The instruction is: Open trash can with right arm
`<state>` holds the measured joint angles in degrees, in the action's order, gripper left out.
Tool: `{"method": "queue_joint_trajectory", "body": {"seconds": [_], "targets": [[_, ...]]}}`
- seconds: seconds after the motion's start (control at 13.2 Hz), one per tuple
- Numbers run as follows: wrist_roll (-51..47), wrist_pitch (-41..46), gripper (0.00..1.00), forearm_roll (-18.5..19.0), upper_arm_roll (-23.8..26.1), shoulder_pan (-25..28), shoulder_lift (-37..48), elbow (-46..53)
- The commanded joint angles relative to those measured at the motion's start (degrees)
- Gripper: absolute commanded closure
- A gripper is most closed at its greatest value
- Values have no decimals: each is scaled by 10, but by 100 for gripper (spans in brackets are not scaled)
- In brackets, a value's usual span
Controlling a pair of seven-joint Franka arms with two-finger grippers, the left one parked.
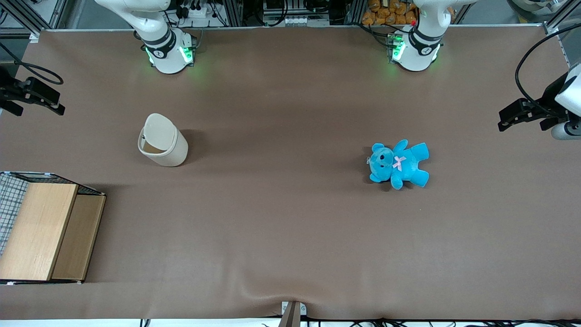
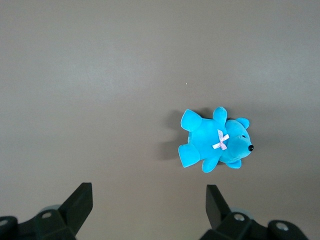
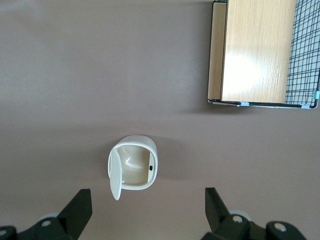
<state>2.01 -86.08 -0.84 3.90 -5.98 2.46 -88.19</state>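
Note:
The cream-white trash can [image 1: 163, 147] stands upright on the brown table, toward the working arm's end. Its lid [image 1: 160, 128] is tipped up and the inside shows. In the right wrist view the trash can [image 3: 135, 167] lies under the gripper, with the lid [image 3: 115, 172] standing on edge and the hollow inside open to view. My right gripper [image 3: 146, 194] hangs high above the trash can, open and empty, touching nothing. In the front view it shows as a black piece [image 1: 34, 95] at the working arm's end of the table.
A wooden box with wire mesh [image 1: 43, 231] sits at the working arm's end, nearer the front camera than the trash can; it also shows in the right wrist view [image 3: 257, 50]. A blue teddy [image 1: 399, 163] lies toward the parked arm's end.

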Motion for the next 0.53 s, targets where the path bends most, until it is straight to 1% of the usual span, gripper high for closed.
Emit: {"method": "queue_joint_trajectory", "body": {"seconds": [0.0,0.46], "targets": [[6,4,0,12,-1,0,3,-1],[7,11,0,11,-2,-4,2,0]]}}
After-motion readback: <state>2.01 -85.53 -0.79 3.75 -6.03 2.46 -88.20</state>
